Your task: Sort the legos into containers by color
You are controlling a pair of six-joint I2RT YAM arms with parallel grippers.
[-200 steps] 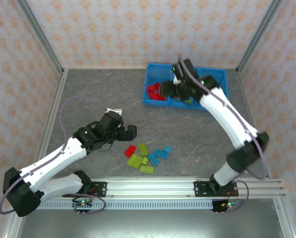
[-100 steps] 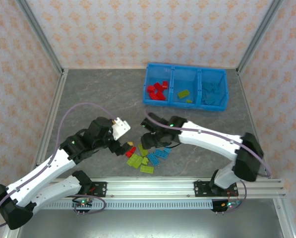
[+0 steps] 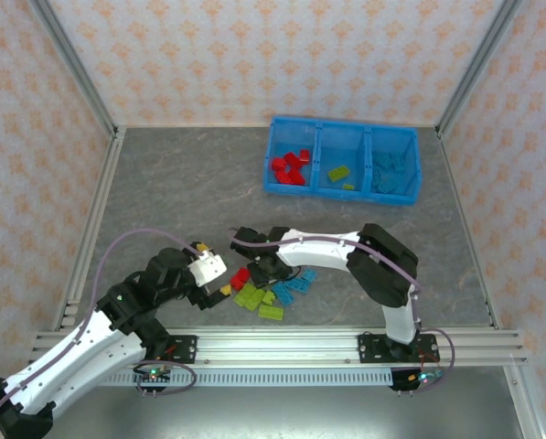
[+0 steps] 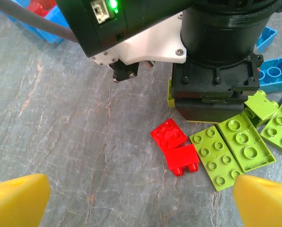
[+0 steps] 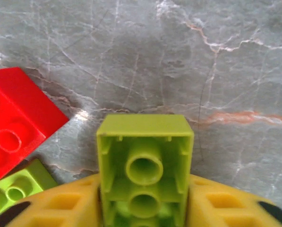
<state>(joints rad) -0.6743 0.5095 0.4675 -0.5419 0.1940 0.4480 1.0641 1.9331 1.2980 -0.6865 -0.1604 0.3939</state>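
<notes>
We see a green brick (image 5: 144, 165) clamped between the right gripper's (image 3: 261, 267) yellow fingers (image 5: 60, 208), by the loose pile (image 3: 274, 291), well apart from the bin (image 3: 342, 120). The left gripper (image 4: 141, 194) hangs spread wide near two red bricks (image 4: 175, 147).

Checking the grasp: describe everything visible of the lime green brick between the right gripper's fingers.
The lime green brick is glossy plastic, its hollow underside facing the wrist camera: thin walls around two round tubes in a row. The right gripper is shut on it, with yellow fingers pressing its long sides. Whether it touches the grey marbled table cannot be told.
</notes>
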